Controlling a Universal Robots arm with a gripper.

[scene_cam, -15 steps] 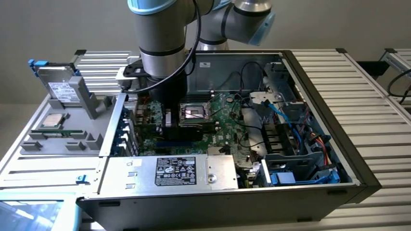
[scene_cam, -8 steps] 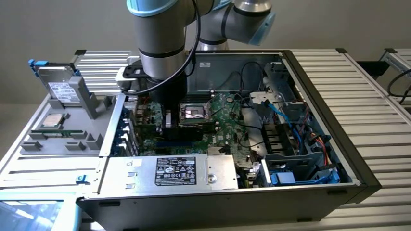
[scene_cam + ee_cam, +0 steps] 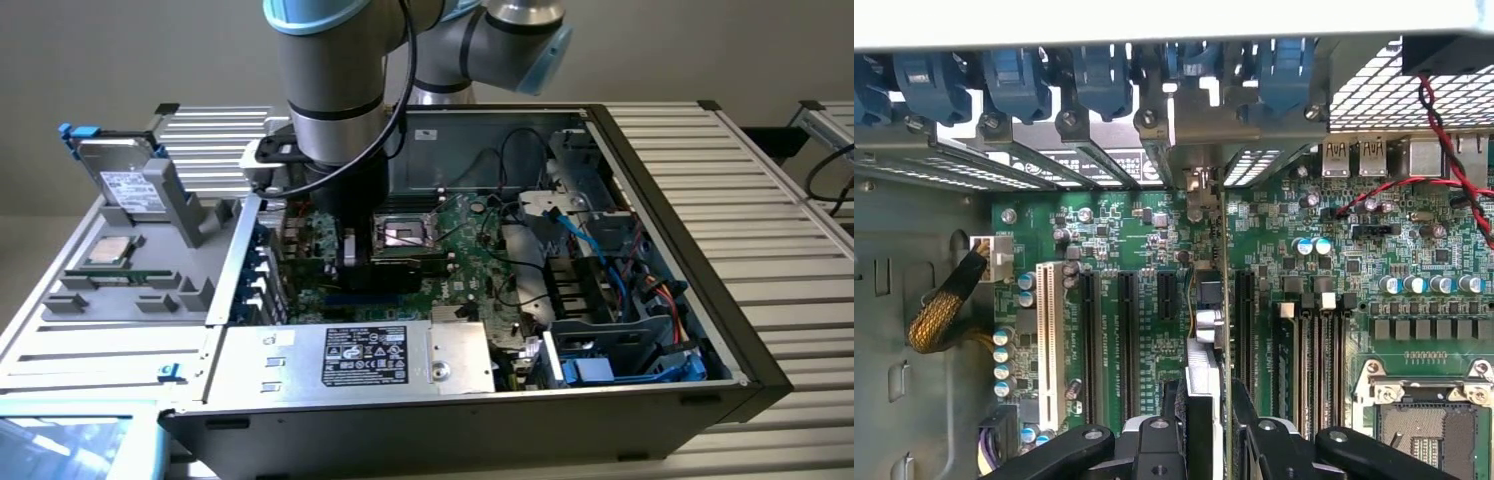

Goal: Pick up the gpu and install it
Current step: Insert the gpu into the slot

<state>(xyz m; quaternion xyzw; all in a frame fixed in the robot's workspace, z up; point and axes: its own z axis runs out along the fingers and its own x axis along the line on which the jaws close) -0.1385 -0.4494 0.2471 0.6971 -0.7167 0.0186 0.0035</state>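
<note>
The gpu [image 3: 1201, 330] stands on edge inside the open computer case [image 3: 747, 340], seen as a thin strip above the motherboard [image 3: 1114, 230]. It sits in line with the row of long dark expansion slots [image 3: 1124, 330], and its far end points toward the case wall lined with blue retention clips [image 3: 1014, 80]. I cannot tell whether its lower edge sits in a slot. The gripper [image 3: 1199, 445] pinches the card from both sides – one black finger [image 3: 1154, 440] on each face.

In the exterior view the gripper [image 3: 351, 255] hangs straight down into the case, just beside the CPU socket [image 3: 400, 237], near the case edge on the exterior view's left.

The case also holds a silver power supply [image 3: 360, 358] with a dark label along its front edge, and blue cables [image 3: 587, 250] run toward the front corner on the exterior view's right. A braided cable [image 3: 944, 300] plugs into the board beside a white slot [image 3: 1050, 340].

Outside the case, by its edge on the exterior view's left, a grey fixture [image 3: 120, 290] carries a silver drive [image 3: 131, 180] with a white label – propped upright – and a square processor chip [image 3: 107, 252] lying flat.
</note>
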